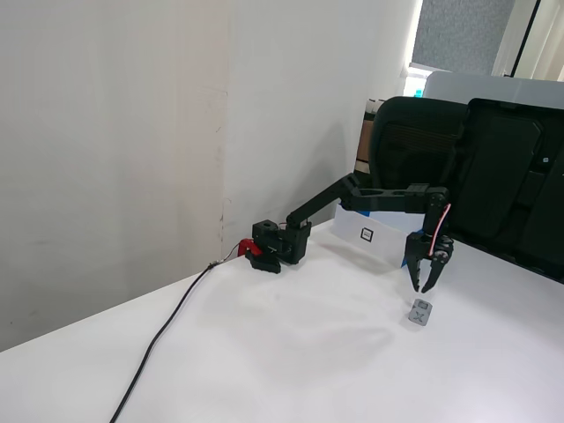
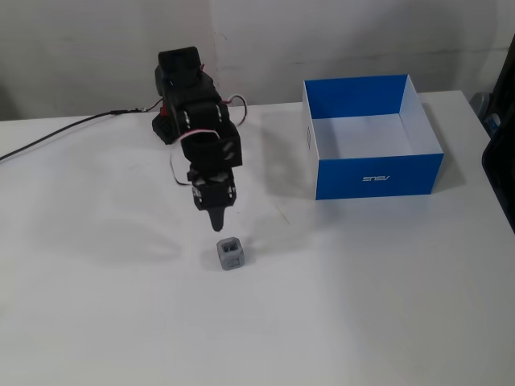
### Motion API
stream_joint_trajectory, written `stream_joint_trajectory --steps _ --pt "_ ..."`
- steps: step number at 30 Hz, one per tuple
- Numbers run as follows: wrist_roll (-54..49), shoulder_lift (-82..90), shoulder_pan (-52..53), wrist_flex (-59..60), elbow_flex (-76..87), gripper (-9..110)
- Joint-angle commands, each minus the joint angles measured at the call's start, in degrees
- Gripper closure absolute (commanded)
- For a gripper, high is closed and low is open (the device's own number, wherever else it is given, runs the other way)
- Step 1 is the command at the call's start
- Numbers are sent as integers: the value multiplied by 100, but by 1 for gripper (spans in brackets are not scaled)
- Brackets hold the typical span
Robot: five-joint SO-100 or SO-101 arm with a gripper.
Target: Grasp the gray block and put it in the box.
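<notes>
Nearest in a fixed view, the gray block [image 2: 231, 253], a small matte cube, rests on the smooth white tabletop [image 2: 121, 322]. Just behind and above it hangs the black plastic end effector [image 2: 218, 226], empty, fingers slightly apart. Farther right stands the cardboard box [image 2: 378, 175], blue outside, white inside.

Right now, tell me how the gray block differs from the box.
The gray block is tiny; the box is far larger. The block is a gray cube; the box is shallow, open-topped, blue outside, white inside. The block sits just past the pincer; the box stands off to the side. Both rest on the table.
</notes>
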Motion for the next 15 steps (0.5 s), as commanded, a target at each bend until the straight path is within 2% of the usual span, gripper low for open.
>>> stream_joint_trajectory --steps 1,15 --pt "-62 686 9 237 9 101" --pt "-18 923 97 -272 782 101"
